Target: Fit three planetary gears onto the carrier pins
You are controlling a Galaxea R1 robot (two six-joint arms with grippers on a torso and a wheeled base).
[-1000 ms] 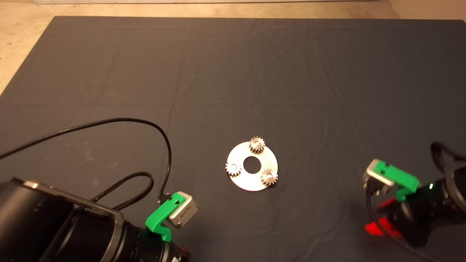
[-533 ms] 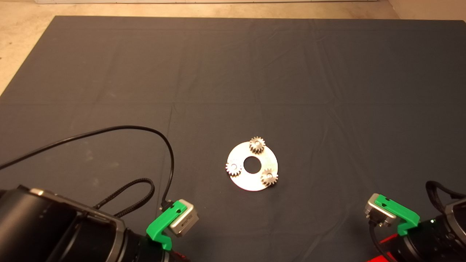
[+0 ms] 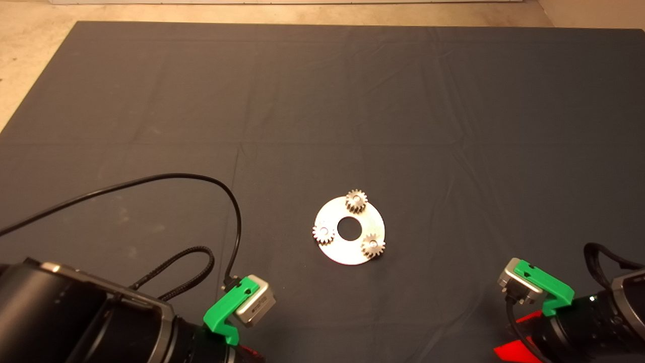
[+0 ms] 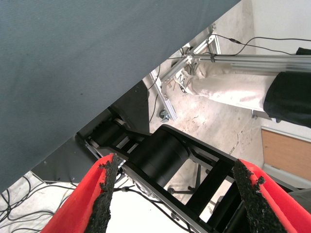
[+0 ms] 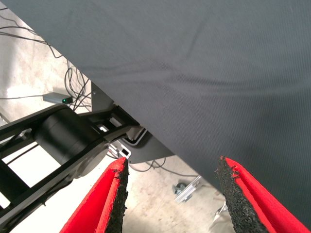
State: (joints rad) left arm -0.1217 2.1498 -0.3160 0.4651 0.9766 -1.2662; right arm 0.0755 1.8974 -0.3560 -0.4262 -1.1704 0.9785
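**Silver disc carries all three gears**

Silver disc [image 3: 349, 230], lower centre of the mat [image 3: 322, 101], holds three planetary gears [image 3: 356, 200], one seated on each of the carrier pins [image 3: 373, 244]. Left gripper [image 4: 175, 196] waits lower left, right gripper [image 5: 170, 194] lower right; both have fingers apart, holding nothing.

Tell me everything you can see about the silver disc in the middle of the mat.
The silver disc is a flat, round, shiny plate that looks like metal, with a large round central hole. It lies flat on the dark mat, slightly toward the near edge. Three small grey gears sit on it, evenly spaced around the hole, each on its own pin with a pale pin end showing in its centre. No gripper touches it; both are parked at the near corners.
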